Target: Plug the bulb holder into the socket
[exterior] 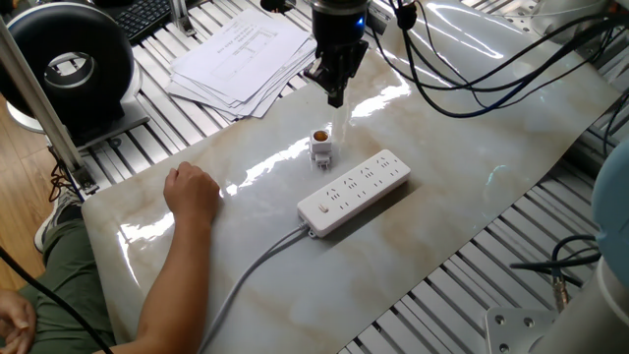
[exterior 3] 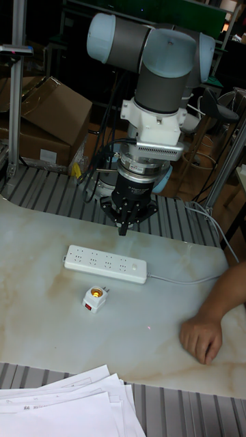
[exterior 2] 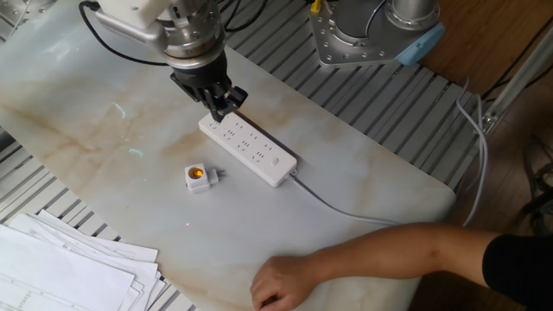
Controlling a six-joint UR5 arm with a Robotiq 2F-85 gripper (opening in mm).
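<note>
Tool [exterior: 335,96] with fingers pressed together, holding nothing, hanging above the bench [exterior: 472,128] behind the socket [exterior 2: 246,148]. Bulb holder [exterior 2: 199,177] loose on the bench just beside the socket, not touching. Person's hand [exterior 3: 199,337] resting near the bench edge, well apart. Papers [exterior: 236,59] stacked at another edge.

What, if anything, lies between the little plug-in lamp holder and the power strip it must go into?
Nothing visible. The lamp holder sits on bare marble beside the power strip, with only open tabletop between them. The gripper hangs high above the bench, empty.
</note>
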